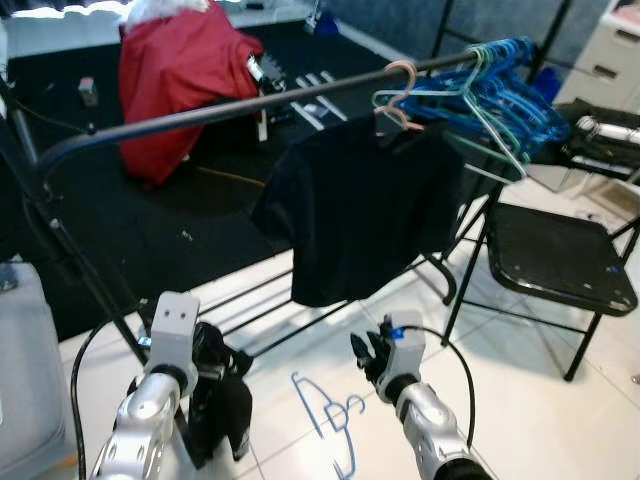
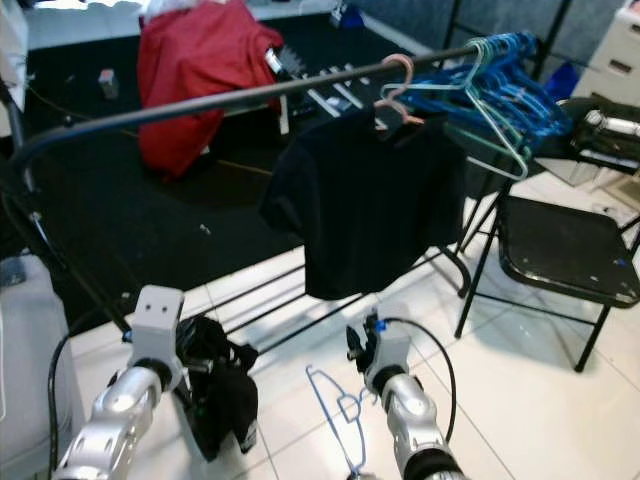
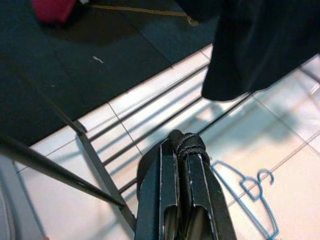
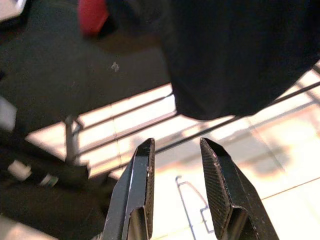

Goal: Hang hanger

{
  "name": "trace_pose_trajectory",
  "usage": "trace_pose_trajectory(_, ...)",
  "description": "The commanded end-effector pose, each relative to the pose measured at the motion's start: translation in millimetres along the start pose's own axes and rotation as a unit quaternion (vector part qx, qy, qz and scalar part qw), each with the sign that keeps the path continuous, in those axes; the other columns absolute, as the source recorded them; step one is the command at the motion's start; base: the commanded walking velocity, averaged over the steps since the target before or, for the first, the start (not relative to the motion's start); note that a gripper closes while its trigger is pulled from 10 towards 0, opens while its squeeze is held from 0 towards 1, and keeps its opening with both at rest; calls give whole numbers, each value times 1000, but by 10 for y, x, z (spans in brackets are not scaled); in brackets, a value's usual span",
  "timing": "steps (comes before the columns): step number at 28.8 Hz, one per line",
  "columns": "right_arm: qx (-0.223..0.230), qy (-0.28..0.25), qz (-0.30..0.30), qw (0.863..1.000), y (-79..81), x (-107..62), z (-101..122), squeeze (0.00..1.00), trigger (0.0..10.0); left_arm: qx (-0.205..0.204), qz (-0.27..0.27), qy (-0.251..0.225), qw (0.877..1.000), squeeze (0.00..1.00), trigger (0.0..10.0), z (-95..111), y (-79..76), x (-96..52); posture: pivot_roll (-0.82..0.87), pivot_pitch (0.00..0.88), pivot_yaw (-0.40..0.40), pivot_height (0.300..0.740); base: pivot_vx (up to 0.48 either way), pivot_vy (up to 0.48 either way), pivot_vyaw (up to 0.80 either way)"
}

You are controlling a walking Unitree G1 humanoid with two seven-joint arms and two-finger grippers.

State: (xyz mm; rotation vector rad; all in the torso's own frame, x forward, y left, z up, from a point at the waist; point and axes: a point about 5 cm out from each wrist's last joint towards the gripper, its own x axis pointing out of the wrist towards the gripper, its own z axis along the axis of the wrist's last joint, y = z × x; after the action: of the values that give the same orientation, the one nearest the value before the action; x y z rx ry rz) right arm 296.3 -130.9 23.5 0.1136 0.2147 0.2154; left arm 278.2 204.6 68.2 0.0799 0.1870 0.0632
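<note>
A black shirt (image 1: 360, 210) hangs on a pink hanger (image 1: 400, 90) from the dark rail (image 1: 200, 115) of a clothes rack. A bunch of blue and green hangers (image 1: 510, 90) hangs at the rail's right end. One blue hanger (image 1: 330, 415) lies flat on the white tile floor, between my arms. My left gripper (image 3: 182, 145) is low at the left, shut on a bunched black garment (image 1: 225, 400) that droops below it. My right gripper (image 4: 176, 145) stands open and holds nothing. It is high above the floor hanger (image 4: 192, 200) and in front of the shirt.
A black folding chair (image 1: 560, 255) stands at the right of the rack. The rack's lower bars (image 3: 150, 125) run along the floor ahead. A red cloth (image 1: 180, 80) is heaped on the dark mat behind. A grey bin (image 1: 25, 370) stands at my left.
</note>
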Motion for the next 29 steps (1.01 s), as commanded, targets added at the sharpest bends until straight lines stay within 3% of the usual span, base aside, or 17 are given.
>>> trace_pose_trajectory(1,4,4,-18,1000,-28,-17,-12,0,10000,-16,18,-3,1000,0,10000,-29,59,-14,0,56,-25,740,0,0,0)
trace_pose_trajectory(4,5,5,-34,999,-1,-21,-54,0,10000,-53,19,-3,998,0,10000,-44,96,5,21,41,-19,740,0,0,0)
trace_pose_trajectory(8,33,0,-28,999,73,9,-42,0,10000,-56,15,-12,998,0,10000,-31,103,10,32,49,-21,740,0,0,0)
trace_pose_trajectory(12,29,-10,-32,999,98,43,17,0,10000,-67,27,-15,997,0,10000,-33,131,17,34,53,-17,740,0,0,0)
trace_pose_trajectory(18,40,-36,-44,998,154,141,184,0,10000,-64,44,-12,997,0,10000,-40,195,42,21,92,12,740,0,0,0)
trace_pose_trajectory(23,44,-23,-43,998,106,84,89,0,10000,-24,11,-31,999,0,10000,34,100,67,30,98,12,740,0,0,0)
trace_pose_trajectory(29,40,-20,-31,998,97,57,62,0,10000,-24,-1,-42,999,0,10000,83,71,96,21,105,25,740,0,0,0)
